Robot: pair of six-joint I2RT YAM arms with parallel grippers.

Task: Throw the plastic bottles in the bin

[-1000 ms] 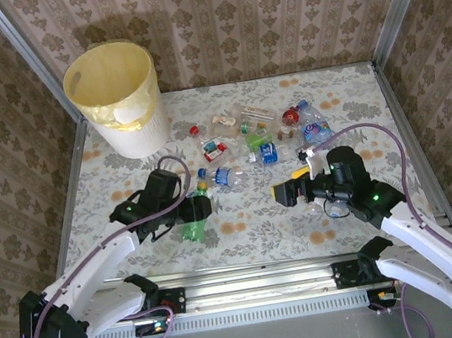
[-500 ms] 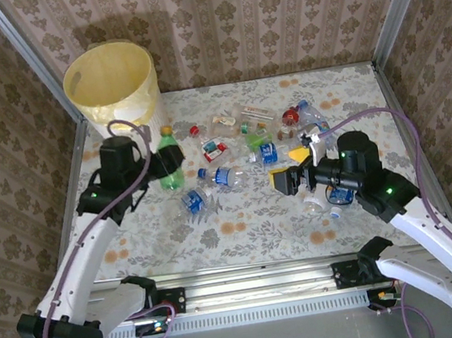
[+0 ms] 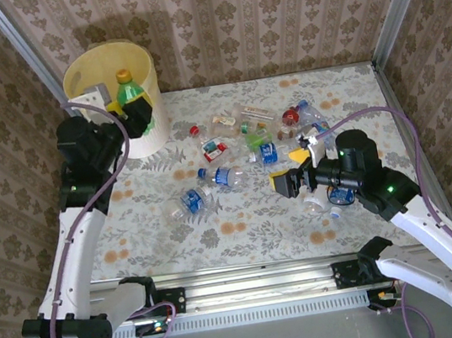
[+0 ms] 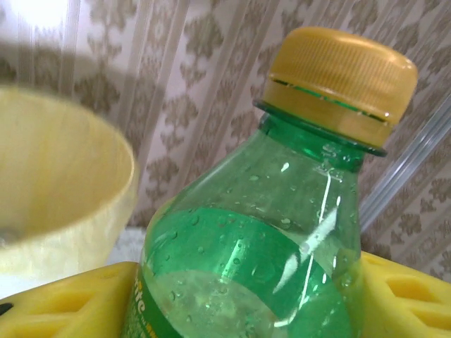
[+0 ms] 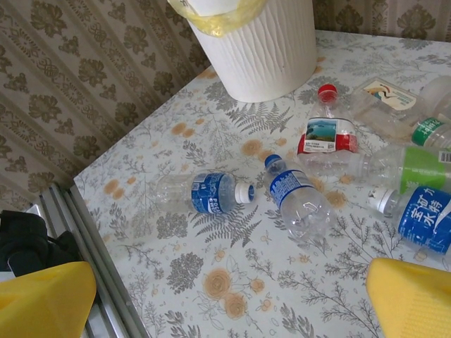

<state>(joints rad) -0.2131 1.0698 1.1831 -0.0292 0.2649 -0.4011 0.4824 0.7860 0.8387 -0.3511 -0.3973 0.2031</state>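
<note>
Green bottle (image 3: 126,91) is being gripped by left end effector (image 3: 130,108), bin (image 3: 93,74) just beneath; right end effector (image 3: 288,171) is being held wide open.

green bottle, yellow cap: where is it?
The green bottle is far left in the top view, in the left gripper, above the near rim of the bin.

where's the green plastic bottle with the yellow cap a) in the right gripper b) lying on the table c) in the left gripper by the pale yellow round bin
c: the left gripper clamps the green plastic bottle at the pale-yellow round bin's rim; the right gripper is open and empty.
</note>
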